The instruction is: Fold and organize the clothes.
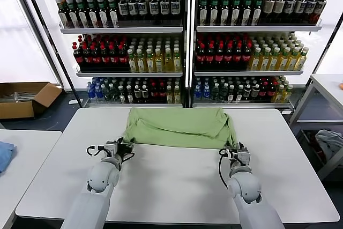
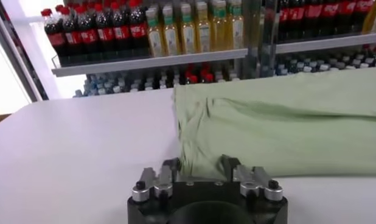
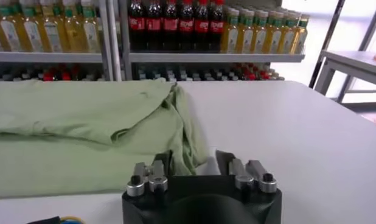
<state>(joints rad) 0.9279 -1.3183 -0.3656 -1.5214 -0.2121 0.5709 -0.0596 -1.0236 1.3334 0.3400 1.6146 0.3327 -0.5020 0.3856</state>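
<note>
Head view: polo shirt lies partly folded on the far half of the white table, near hem facing the robot. Left gripper sits at the hem's left corner, right gripper at its right corner, both low on the tabletop.

Left wrist view: fingers are drawn in around a pinch of hem directly ahead, closing on the shirt. Right wrist view: fingers are narrowed with the bunched corner of the shirt between them on one side; grip looks partial.

Risk: right corner slips on lift because only a thin edge is caught, so the fold skews. Uneven lift of the 2 arms would drag the stacked layers apart.

Wrist views show fabric inside the jaws; head view doesn't. Head view alone shows both corners and the drinks shelves beyond.
</note>
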